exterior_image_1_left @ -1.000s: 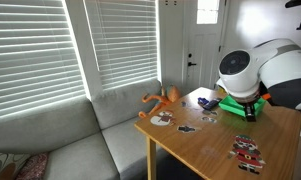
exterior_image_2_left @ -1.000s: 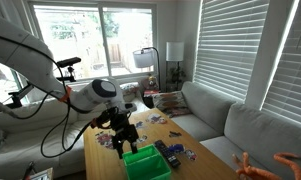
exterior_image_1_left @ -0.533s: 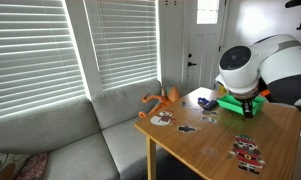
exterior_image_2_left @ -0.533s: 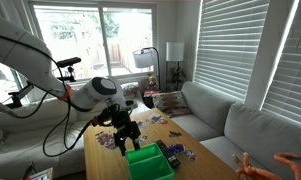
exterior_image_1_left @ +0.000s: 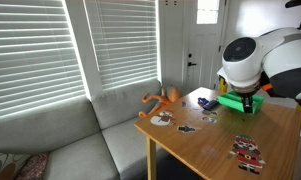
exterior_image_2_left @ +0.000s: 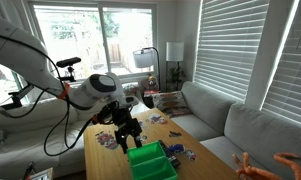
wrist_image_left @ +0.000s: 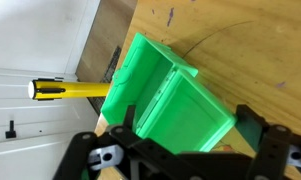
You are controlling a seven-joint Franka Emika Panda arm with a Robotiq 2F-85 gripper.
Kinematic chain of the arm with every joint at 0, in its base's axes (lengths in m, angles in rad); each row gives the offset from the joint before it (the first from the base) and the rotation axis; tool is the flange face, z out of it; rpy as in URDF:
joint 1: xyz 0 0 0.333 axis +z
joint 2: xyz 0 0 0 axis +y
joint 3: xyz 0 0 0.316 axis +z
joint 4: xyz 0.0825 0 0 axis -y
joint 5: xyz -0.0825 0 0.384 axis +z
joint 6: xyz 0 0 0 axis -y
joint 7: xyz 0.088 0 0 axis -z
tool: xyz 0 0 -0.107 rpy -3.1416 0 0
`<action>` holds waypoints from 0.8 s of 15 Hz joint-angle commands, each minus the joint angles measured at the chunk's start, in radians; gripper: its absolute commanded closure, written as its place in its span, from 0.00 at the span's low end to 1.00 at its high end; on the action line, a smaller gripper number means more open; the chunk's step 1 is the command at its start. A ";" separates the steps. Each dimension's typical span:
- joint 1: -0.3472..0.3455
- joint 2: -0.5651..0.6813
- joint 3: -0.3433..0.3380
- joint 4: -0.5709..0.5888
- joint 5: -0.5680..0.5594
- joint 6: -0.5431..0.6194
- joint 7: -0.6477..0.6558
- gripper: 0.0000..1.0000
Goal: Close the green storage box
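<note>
The green storage box [wrist_image_left: 180,105] lies on the wooden table, bright green. Its lid [wrist_image_left: 140,70] stands open along one long side. It shows in both exterior views [exterior_image_1_left: 235,101] [exterior_image_2_left: 147,160]. My gripper [wrist_image_left: 180,150] is open just above the box, one dark finger on each side of the box body, and I see no grip on it. In both exterior views the gripper [exterior_image_2_left: 127,135] [exterior_image_1_left: 248,108] hangs close over the box's edge and partly hides it.
A yellow pen-like object [wrist_image_left: 70,90] lies beyond the box. A black remote [exterior_image_2_left: 165,152] lies beside the box. Picture cards [exterior_image_1_left: 247,150] are scattered on the table [exterior_image_1_left: 200,145]. An orange toy [exterior_image_1_left: 162,98] sits at the table edge by the grey sofa [exterior_image_1_left: 80,140].
The arm has shifted slightly, raising the gripper a little over the green box. The box and lid have shifted a little towards the remote.
</note>
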 commanded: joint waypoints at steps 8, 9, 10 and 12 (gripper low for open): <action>-0.014 -0.082 -0.029 -0.027 -0.025 0.079 -0.039 0.00; -0.016 -0.087 -0.031 -0.029 -0.025 0.086 -0.041 0.00; -0.018 -0.092 -0.033 -0.031 -0.024 0.093 -0.044 0.00; -0.022 -0.103 -0.042 -0.038 -0.020 0.114 -0.044 0.00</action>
